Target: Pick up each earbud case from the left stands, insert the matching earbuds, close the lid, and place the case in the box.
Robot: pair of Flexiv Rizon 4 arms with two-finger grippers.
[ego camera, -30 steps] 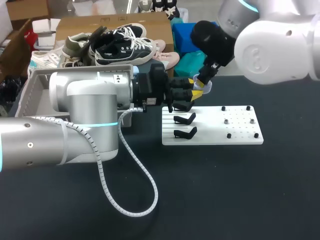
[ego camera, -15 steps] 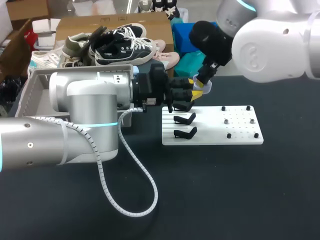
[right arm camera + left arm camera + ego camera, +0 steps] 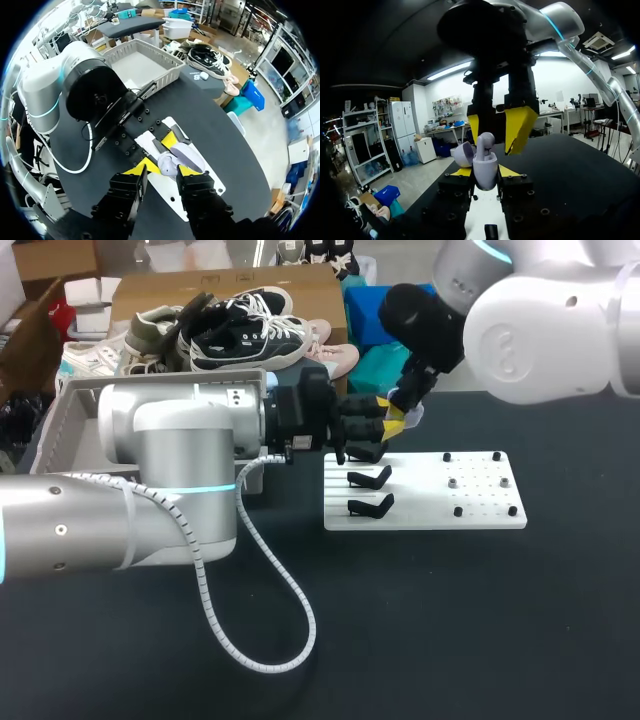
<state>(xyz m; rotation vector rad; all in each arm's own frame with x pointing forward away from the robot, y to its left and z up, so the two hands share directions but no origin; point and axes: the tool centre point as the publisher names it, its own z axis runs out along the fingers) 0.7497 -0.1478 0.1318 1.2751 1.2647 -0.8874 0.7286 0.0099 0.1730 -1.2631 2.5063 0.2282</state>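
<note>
Left wrist view gives me the clearest read: my left hand is closed on the lavender earbud case, one yellow tip pressed to each side of its body, and it holds the case upright. The lid is swung open and hangs off to one side. A white earbud stands in the case with its stem sticking up.

My right hand comes down from above the case with its fingers spread. One yellow finger stands on each side of the earbud, and I see a gap between them and the stem, so it grips nothing. The right wrist view agrees: the earbud sits between its own two yellow tips without either one meeting it, and the open lid lies just ahead of them.

On the head view, both hands meet just beyond the far edge of the white stand board, with the case in the air there. On the left part of the board I can see black stands with nothing on them. The grey box sits well to the left of the board, behind my left arm. The board lies flat on the black desk.
</note>
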